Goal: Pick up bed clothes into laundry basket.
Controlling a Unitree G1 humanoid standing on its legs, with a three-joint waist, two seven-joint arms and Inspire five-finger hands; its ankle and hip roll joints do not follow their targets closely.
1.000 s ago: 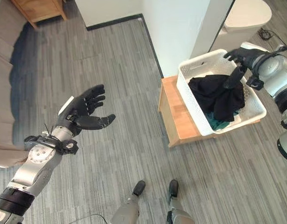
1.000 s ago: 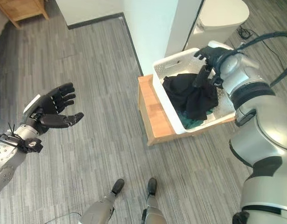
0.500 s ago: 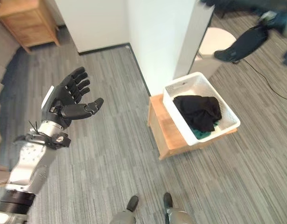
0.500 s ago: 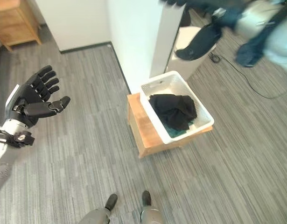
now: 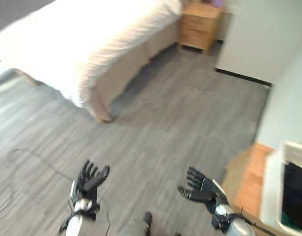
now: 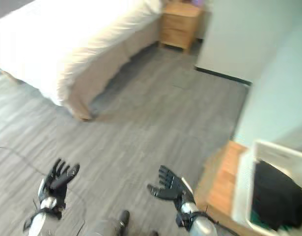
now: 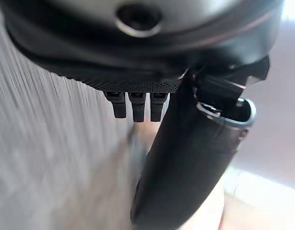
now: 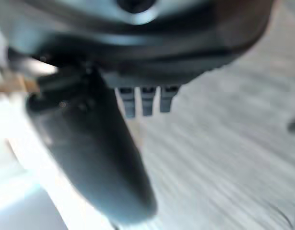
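Bed clothes, black ones (image 6: 278, 194), lie already in the white laundry basket (image 6: 245, 194) on the wooden stand (image 6: 224, 184) just beside your right hand (image 6: 171, 187), and both it and your left hand (image 5: 88, 180) are spread and empty, seemingly free for more from the bed (image 5: 82, 49) well apart from the basket.

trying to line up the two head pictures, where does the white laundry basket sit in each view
Left eye view: the white laundry basket is cut off by the right edge, low down, with dark clothes inside.
Right eye view: the same basket sits further into the picture at the lower right, showing more of its rim and the dark pile.
Wrist views: I cannot make it out.
Shared landmark: the wooden stand under the basket.
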